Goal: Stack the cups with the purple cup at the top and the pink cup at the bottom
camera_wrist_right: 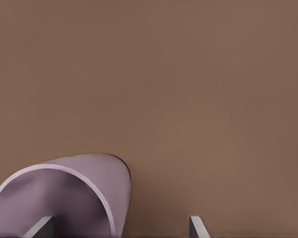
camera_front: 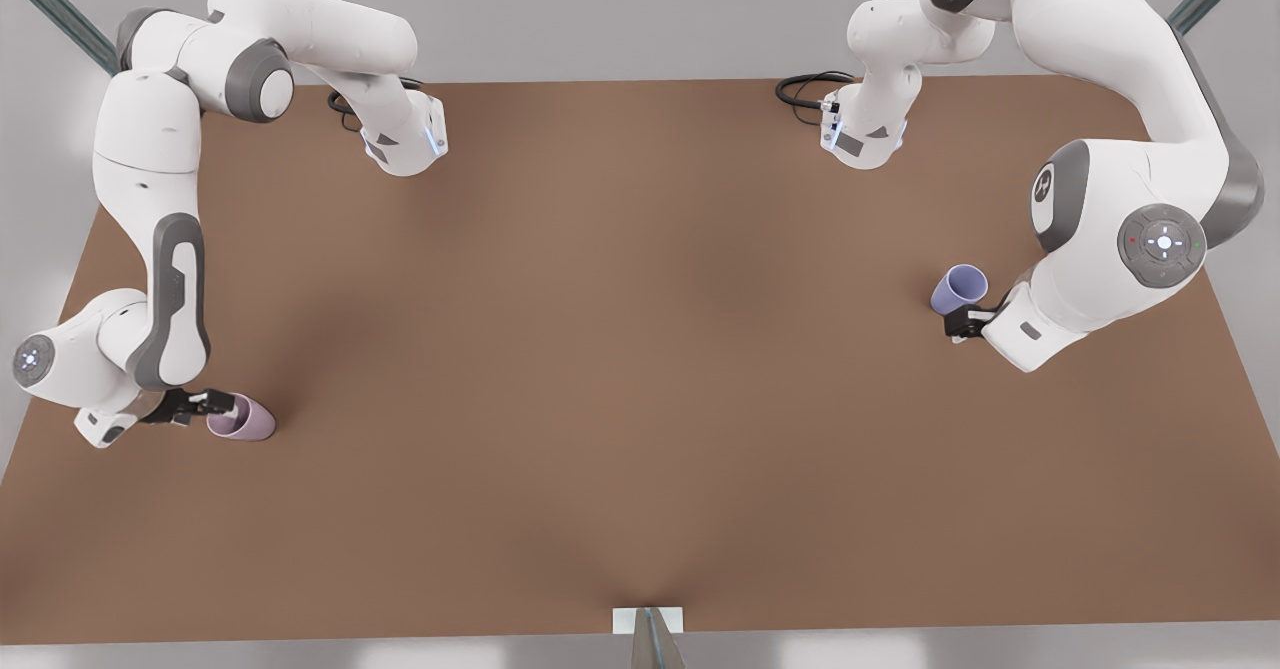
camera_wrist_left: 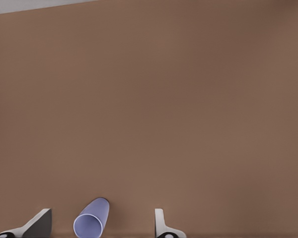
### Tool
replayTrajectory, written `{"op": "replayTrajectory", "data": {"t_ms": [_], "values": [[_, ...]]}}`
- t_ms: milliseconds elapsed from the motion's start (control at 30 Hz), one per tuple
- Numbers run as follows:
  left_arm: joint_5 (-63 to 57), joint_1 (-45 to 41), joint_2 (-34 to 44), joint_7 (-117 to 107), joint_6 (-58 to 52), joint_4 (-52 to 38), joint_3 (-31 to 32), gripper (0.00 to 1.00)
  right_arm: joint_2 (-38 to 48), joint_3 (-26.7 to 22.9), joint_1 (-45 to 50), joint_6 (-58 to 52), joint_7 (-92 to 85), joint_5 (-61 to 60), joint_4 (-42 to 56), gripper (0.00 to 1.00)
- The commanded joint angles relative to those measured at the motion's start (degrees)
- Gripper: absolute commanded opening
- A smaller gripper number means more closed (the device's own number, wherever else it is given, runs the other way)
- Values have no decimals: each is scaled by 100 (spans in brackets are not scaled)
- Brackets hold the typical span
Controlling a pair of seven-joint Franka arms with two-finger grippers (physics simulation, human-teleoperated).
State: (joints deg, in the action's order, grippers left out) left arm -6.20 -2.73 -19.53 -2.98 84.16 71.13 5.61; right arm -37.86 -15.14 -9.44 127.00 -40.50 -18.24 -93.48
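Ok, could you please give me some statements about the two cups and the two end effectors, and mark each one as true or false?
1. The purple cup sits stacked on the pink cup. False: they are far apart, at opposite sides of the table.
2. The left end effector is right next to the purple cup. True.
3. The right end effector is shut. False: its fingers stand apart, at the pink cup's rim.
4. The pink cup is at the front view's left. True.
5. The left end effector is clamped on the purple cup. False: the left wrist view shows its fingers wide open, with gaps on both sides of the cup.
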Motion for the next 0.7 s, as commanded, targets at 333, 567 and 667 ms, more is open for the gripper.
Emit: {"op": "replayTrajectory", "data": {"t_ms": [333, 567, 667], "values": [[-4, 0, -7, -27, -13, 6, -8, 100, -11, 2, 101, 124, -230, 13, -153, 63], [-4, 0, 2, -27, -13, -3, -8, 100, -11, 2, 101, 115, -301, 13, -232, 50], [-4, 0, 2, -27, -13, -3, -8, 100, -11, 2, 118, 115, -195, 4, -232, 29]]}}
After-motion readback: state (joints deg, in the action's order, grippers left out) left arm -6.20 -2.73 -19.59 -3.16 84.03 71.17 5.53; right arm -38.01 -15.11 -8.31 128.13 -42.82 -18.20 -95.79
